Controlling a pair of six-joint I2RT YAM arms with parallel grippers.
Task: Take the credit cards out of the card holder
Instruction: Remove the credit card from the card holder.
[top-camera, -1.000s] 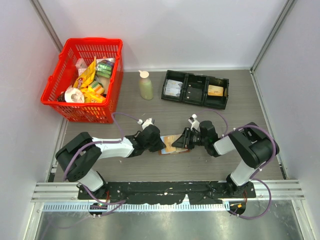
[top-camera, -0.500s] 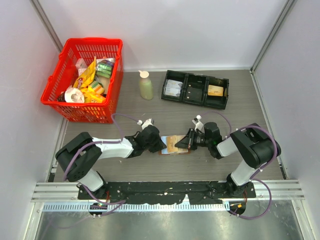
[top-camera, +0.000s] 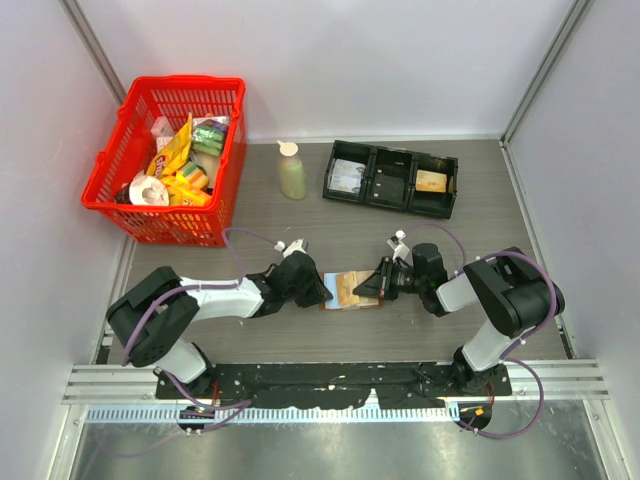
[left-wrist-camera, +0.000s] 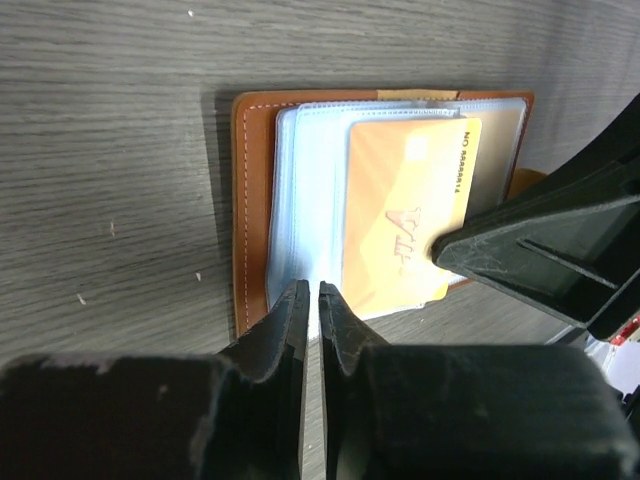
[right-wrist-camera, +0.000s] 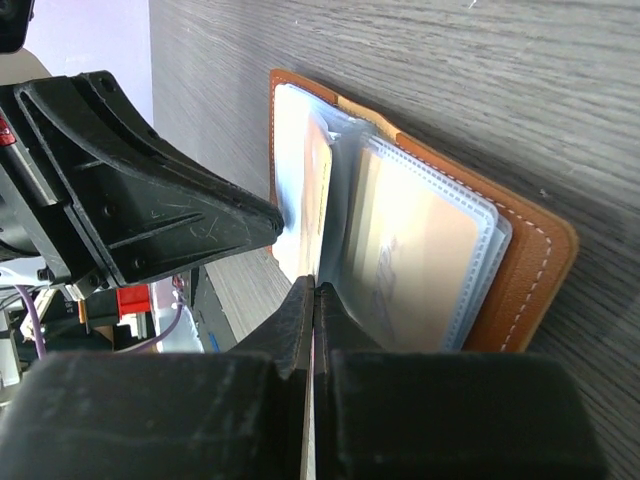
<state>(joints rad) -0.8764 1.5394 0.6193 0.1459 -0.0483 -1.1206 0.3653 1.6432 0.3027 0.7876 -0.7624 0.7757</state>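
Top view: card holder (top-camera: 350, 291) lies open on the desk (top-camera: 330, 222), between my left fingers (top-camera: 319, 293) and right fingers (top-camera: 367, 289).
Left wrist: orange credit card (left-wrist-camera: 405, 215) in a pale sleeve; left fingers narrowed to a slit at its edge.
Right wrist: right fingers pressed together at a sleeve leaf; grip unclear.

Upper left of my view: red basket (top-camera: 165, 228) on the grey bench (top-camera: 330, 225), stuffed w/ yellow snack packets (top-camera: 172, 150), a white tape roll (top-camera: 148, 190) and a green pkg (top-camera: 209, 137). Top centre, just right of the basket: small bottle (top-camera: 291, 172), pale green, white cap, upright. Right of that, apart from it: black 3-compartment tray (top-camera: 370, 178). Its left slot has a pale grey item (top-camera: 348, 176), its right slot a tan one (top-camera: 432, 181); can't tell abt the mid slot.
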